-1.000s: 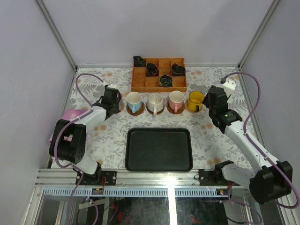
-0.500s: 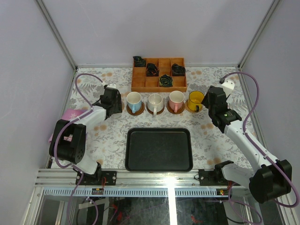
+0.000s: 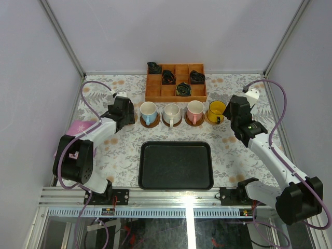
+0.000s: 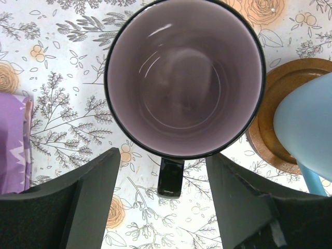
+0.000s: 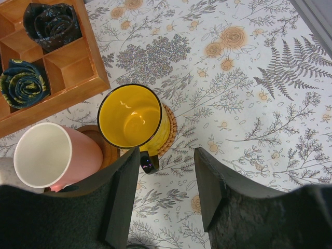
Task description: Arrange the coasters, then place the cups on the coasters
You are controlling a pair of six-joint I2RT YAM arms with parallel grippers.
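Right wrist: yellow cup (image 5: 132,116) (upright) on coaster (image 5: 170,127).

The left fingers (image 4: 88,207) have spread wider than a second ago. They now stand open on either side of the handle of the mauve mug (image 4: 184,78), with a gap showing at each side. From overhead, the left arm (image 3: 98,132) has shifted slightly, its large lower joint now a little further left.
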